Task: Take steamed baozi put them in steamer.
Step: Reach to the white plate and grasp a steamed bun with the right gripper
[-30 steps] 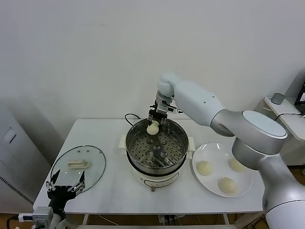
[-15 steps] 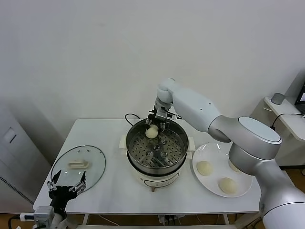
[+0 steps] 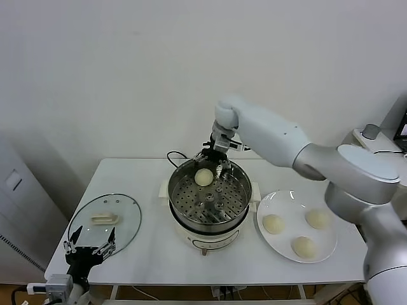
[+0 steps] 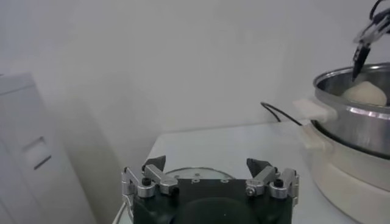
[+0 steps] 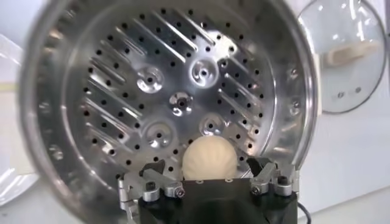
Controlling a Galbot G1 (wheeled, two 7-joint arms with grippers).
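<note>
The white rectangular table carried everything. At its middle stood the round shiny stainless-steel steamer with a perforated floor, set on a white electric pot base with a black cord trailing behind. Beside it, on the right arm's side, lay the flat white round plate holding three small cream-white dome-shaped steamed baozi. The round glass lid with a cream handle rested flat on the table just past the left jaws.

The right gripper hovered over the far rim of the steamer, its jaws released and spread, gripping nothing. A fourth baozi sat on the perforated floor directly below and between those open jaws, near the far wall, apart from the fingertips in the right wrist view.

The left gripper hung low at the table's near corner, idle, its jaws also spread wide and empty, with the lid's rim just ahead of its fingertips and the steamer well apart to one side
</note>
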